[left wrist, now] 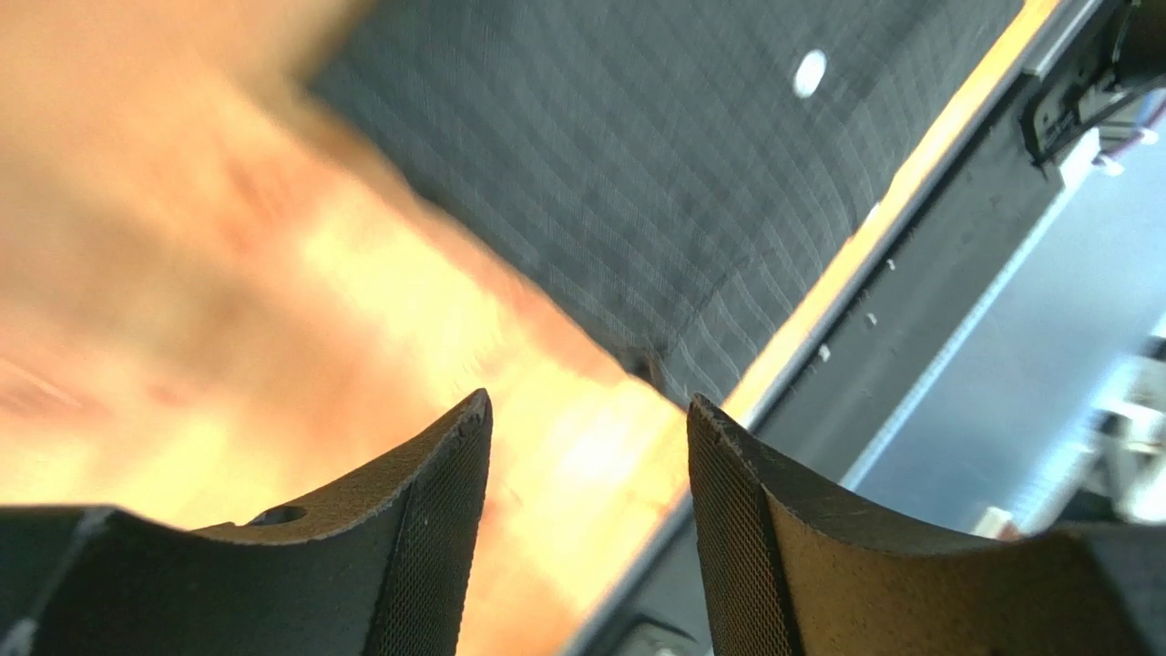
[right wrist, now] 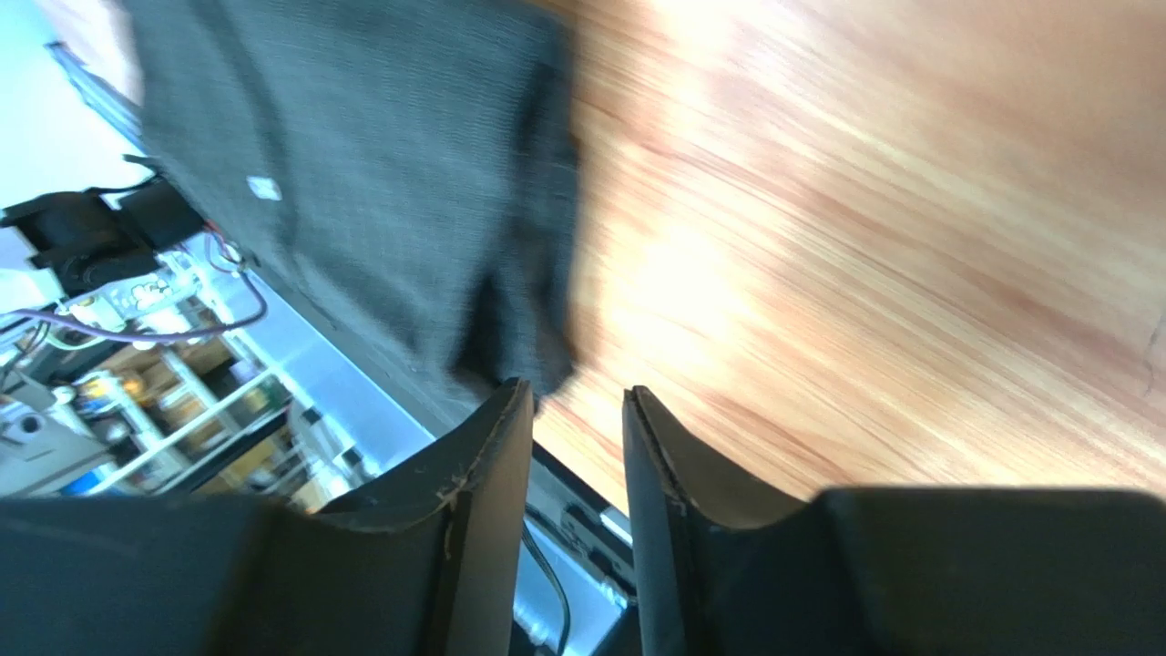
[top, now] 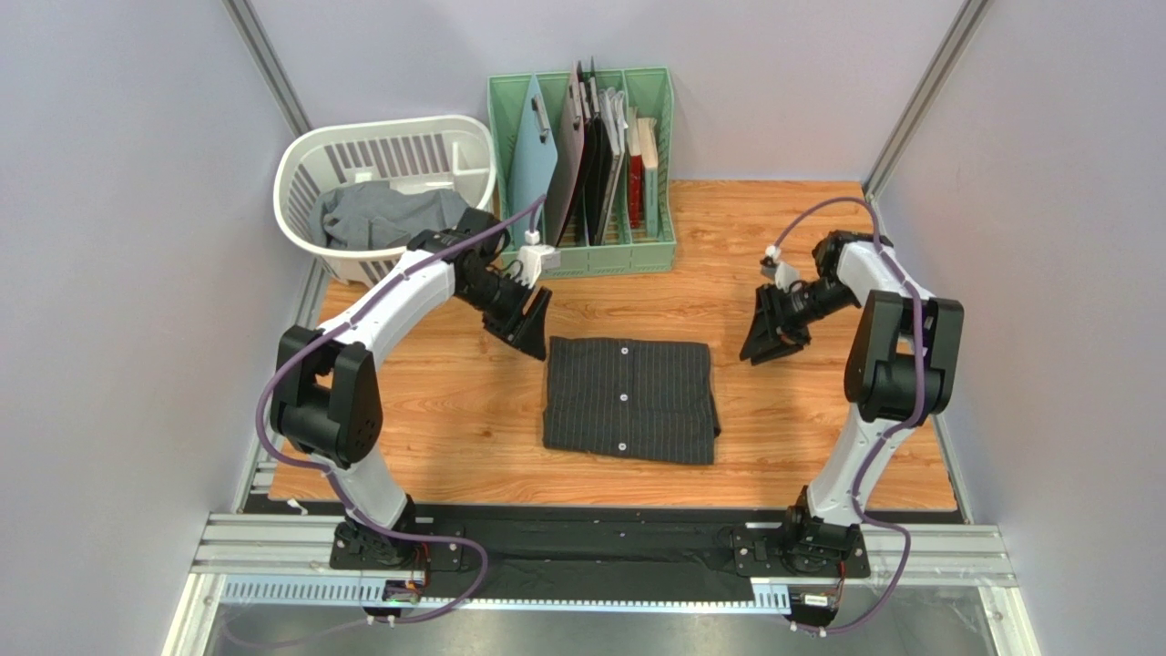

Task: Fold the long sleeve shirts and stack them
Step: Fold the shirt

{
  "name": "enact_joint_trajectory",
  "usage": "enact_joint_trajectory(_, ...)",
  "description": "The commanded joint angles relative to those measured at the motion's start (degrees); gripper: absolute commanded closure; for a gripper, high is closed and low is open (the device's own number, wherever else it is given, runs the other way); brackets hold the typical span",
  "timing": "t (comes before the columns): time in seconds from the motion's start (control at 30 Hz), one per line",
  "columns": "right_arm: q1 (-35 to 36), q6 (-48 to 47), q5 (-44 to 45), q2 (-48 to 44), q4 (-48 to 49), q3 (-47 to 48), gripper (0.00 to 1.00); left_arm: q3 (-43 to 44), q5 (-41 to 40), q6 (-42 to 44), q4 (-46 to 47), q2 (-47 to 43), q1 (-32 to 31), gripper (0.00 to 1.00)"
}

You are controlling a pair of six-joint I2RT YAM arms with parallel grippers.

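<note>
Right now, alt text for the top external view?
A folded black pinstriped shirt lies buttons-up on the wooden table, with the left end effector and right end effector hovering empty at either side. Behind, a grey shirt sits in a white basket beside a green rack.

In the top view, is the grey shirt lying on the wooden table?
No, the grey shirt lies crumpled inside the white basket.

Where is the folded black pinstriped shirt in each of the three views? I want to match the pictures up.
Top external: the black pinstriped shirt lies folded at the centre of the wooden table.
Left wrist: it fills the upper middle and right, blurred.
Right wrist: it sits in the upper left.
Shared landmark: its white front buttons, one showing in each wrist view.
</note>
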Motion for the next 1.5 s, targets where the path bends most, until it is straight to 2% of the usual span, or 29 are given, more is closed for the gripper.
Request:
enact_joint_trajectory(0.0, 4.23, 2.69, -7.50, -5.24, -0.30, 3.27, 0.69, 6.23, 0.11, 6.35, 2.40, 4.02, -2.75, 0.44)
enact_joint_trajectory(0.17, 12.58, 9.48, -10.76, -4.19, 7.61, -0.50, 0.77, 14.83, 0.21, 5.65, 1.88, 12.91, -5.30, 0.67)
enact_joint_trajectory(0.23, 14.86, 12.28, -7.80, -2.35, 12.89, -2.00, 0.78, 16.78, -0.49, 3.46, 2.58, 17.46, -5.22, 0.70)
enact_joint_trajectory(0.37, 14.97, 15.90, -1.20, 4.24, 20.27, -0.34, 0.77, 22.05, -4.71, -1.29, 3.28, 24.60, -4.17, 0.76)
enact_joint_trajectory(0.53, 14.97, 17.31, 1.28, 9.96, 23.27, 5.28, 0.73, 25.83, -7.09, -1.56, 2.94, 29.97, -2.76, 0.77)
enact_joint_trajectory(0.63, 14.53, 18.80, -1.26, 7.87, 23.45, 8.19, 0.68, 27.60, -6.40, -1.47, 2.93, 28.49, -0.83, 0.75)
enact_joint_trajectory(0.7, 14.00, 19.24, -1.88, 4.71, 23.10, 8.19, 0.65, 24.19, -4.64, -1.29, 5.29, 22.02, 0.58, 0.71)
enact_joint_trajectory(0.77, 12.86, 19.33, -5.56, -1.68, 22.14, 6.88, 0.61, 17.36, 0.80, -0.16, 7.94, 12.89, 0.59, 0.61)
enact_joint_trajectory(0.87, 13.38, 19.33, -11.54, -9.77, 21.17, 0.04, 0.57, 8.02, 7.30, -2.60, 8.21, 4.43, -2.92, 0.53)
enact_joint_trajectory(1.0, 17.06, 21.44, -15.15, -14.64, 21.78, -13.91, 0.57, -3.23, 11.45, -9.98, 11.80, 1.14, -8.46, 0.52)
enact_joint_trajectory(1.03, 17.51, 21.61, -15.07, -14.73, 22.39, -15.61, 0.57, -6.73, 11.02, -10.52, 14.16, 1.06, -9.51, 0.53)
enact_joint_trajectory(1.1, 17.87, 22.31, -14.98, -13.25, 24.50, -18.60, 0.57, -8.43, 10.75, -12.97, 15.93, 3.85, -9.70, 0.54)
enact_joint_trajectory(1.27, 17.34, 22.49, -11.47, -4.82, 30.12, -18.54, 0.57, -0.45, 6.89, -11.31, 13.48, 16.75, -8.21, 0.60)
enact_joint_trajectory(1.33, 16.46, 23.63, -9.80, -0.17, 32.05, -15.73, 0.57, 4.80, 4.87, -10.88, 13.04, 20.02, -6.55, 0.60)
enact_joint_trajectory(1.47, 14.18, 24.34, -8.30, 5.74, 31.80, -3.80, 0.57, 14.75, 2.40, -9.31, 11.29, 26.36, -3.20, 0.61)
